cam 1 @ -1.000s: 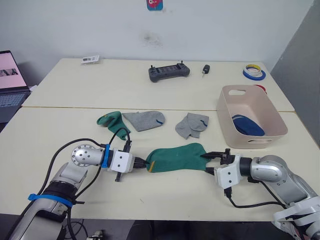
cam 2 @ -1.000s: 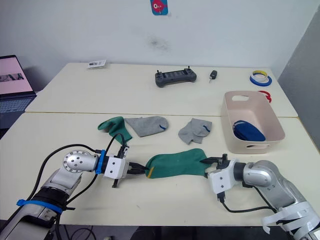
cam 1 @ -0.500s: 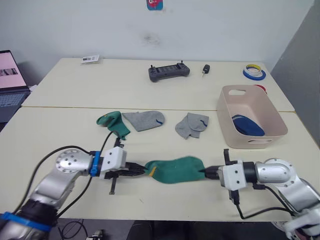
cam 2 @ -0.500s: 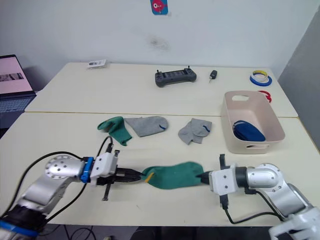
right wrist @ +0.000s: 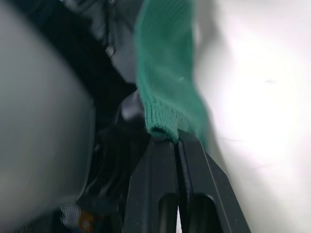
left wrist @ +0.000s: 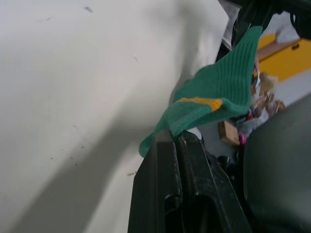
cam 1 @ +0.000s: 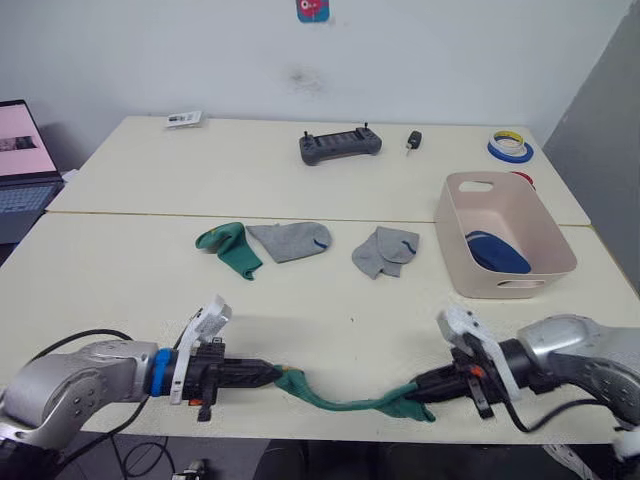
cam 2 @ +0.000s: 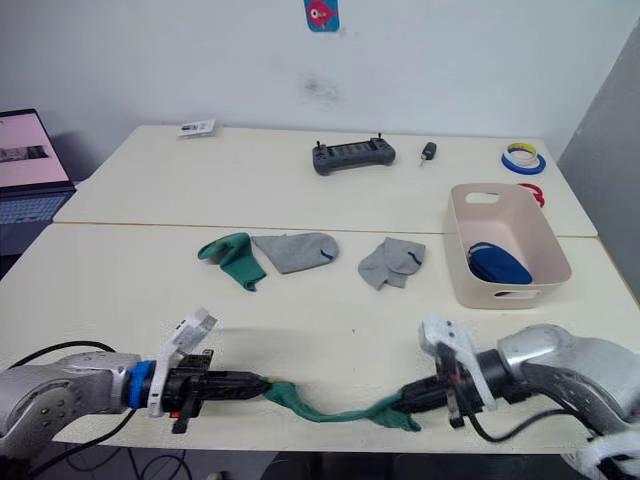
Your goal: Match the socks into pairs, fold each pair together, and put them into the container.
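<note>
Green sock (cam 1: pixel 345 400) is hanging stretched between my two grippers at the table's near edge, my left gripper (cam 1: pixel 272 376) pinching one end and my right gripper (cam 1: pixel 412 392) pinching the other. Blue socks (cam 1: pixel 495 250) are already lying in the tub (cam 1: pixel 535 222). I am judging one pair done; the other green sock (cam 1: pixel 230 248) and two grey socks (cam 1: pixel 290 240) are waiting mid-table.

Two cream tables (cam 1: pixel 250 165) abutting, white wall (cam 1: pixel 420 50) behind, grey panel (cam 1: pixel 600 110) right
</note>
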Tool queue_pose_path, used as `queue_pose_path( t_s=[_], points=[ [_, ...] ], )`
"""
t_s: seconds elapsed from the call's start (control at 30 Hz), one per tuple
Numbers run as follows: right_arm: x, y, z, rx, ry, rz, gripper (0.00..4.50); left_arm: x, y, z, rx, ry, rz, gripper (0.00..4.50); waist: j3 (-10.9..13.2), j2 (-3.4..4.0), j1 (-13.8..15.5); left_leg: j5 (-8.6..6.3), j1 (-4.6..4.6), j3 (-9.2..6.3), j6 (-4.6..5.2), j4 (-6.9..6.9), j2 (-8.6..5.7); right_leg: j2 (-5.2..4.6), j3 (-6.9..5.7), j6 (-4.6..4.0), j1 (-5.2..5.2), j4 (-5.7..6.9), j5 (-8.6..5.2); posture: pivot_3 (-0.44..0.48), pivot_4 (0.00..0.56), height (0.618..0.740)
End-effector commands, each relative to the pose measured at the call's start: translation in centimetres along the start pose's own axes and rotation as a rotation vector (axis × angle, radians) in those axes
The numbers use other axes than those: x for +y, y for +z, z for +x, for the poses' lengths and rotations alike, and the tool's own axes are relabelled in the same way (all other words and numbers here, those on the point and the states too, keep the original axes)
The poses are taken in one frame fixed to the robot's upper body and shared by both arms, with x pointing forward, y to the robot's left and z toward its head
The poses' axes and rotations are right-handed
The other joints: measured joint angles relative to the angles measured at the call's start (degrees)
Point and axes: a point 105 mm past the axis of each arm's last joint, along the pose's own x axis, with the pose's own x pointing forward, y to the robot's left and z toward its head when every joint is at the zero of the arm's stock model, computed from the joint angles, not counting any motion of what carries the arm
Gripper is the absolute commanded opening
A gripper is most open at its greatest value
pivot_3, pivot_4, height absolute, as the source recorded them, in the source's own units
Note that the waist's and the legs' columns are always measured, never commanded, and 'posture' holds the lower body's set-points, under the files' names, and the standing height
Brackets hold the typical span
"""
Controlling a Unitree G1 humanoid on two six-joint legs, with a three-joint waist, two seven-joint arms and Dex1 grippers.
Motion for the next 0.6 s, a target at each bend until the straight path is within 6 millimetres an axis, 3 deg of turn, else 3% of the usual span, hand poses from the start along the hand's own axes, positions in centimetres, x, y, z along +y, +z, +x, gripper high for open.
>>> queue_pose_path(
  t_s=[0.03,0.23,0.53,0.6],
  points=[
    [-2.1,0.2,0.3,0.011,-0.074,0.067,0.04,1.4,0.3,0.4,-0.022,0.061,-0.067,0.00,0.00,0.00,0.00,0.00,-0.03,0.00,0.00,0.01,0.01,0.00,0.00,0.00,-0.04,0.01,0.00,0.000,0.150,0.740],
    [-4.8,1.1,0.9,0.021,-0.166,0.089,0.04,3.2,0.9,0.4,-0.057,0.148,-0.103,0.00,0.00,0.00,-0.01,0.00,-0.04,0.03,-0.01,-0.01,0.01,0.00,0.04,0.00,-0.11,0.03,0.00,0.000,0.150,0.740],
    [-5.8,1.6,0.8,0.016,-0.197,0.065,0.04,3.4,1.1,-0.3,-0.089,0.202,-0.116,0.00,0.00,0.00,-0.02,0.00,-0.04,0.05,-0.01,-0.01,0.02,-0.02,0.04,0.00,-0.12,0.03,0.00,0.000,0.150,0.740],
    [-5.8,1.7,0.6,0.007,-0.199,0.054,0.49,3.3,1.1,-0.3,-0.089,0.203,-0.114,0.00,0.00,0.00,-0.02,0.00,-0.05,0.05,-0.01,-0.01,0.02,-0.02,0.05,0.00,-0.12,0.02,0.00,0.000,0.150,0.740]
  ],
)
